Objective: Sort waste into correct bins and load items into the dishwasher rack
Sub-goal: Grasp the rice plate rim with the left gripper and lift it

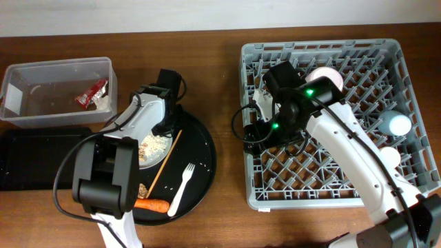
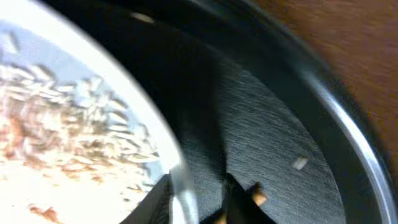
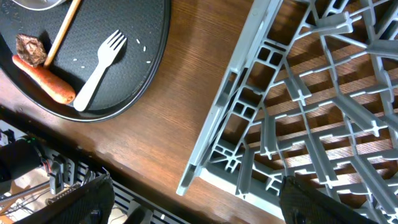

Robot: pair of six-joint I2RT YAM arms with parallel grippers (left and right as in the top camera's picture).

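Observation:
A white plate (image 1: 146,160) with beige food scraps (image 1: 156,143) lies on the round black tray (image 1: 200,158). My left gripper (image 1: 167,127) is closing, and its fingers (image 2: 196,208) straddle the plate rim (image 2: 143,112) beside the scraps (image 2: 56,137). A chopstick (image 1: 165,160), white fork (image 1: 180,189), carrot (image 1: 151,204) and food chunk (image 1: 142,189) also lie on the tray. The grey rack (image 1: 358,186) holds the pinkish bowl (image 1: 324,74), light-blue cup (image 1: 398,124) and white cup (image 1: 389,157). My right gripper (image 1: 256,131) hangs open and empty (image 3: 199,199) over the rack's left edge (image 3: 249,81).
The clear tub (image 1: 21,76) at the far left holds the red wrapper (image 1: 91,94) and a napkin (image 1: 105,103). The shallow black tray (image 1: 34,162) lies in front of it. The right wrist view also shows the fork (image 3: 99,68), carrot (image 3: 43,81) and chopstick (image 3: 62,31).

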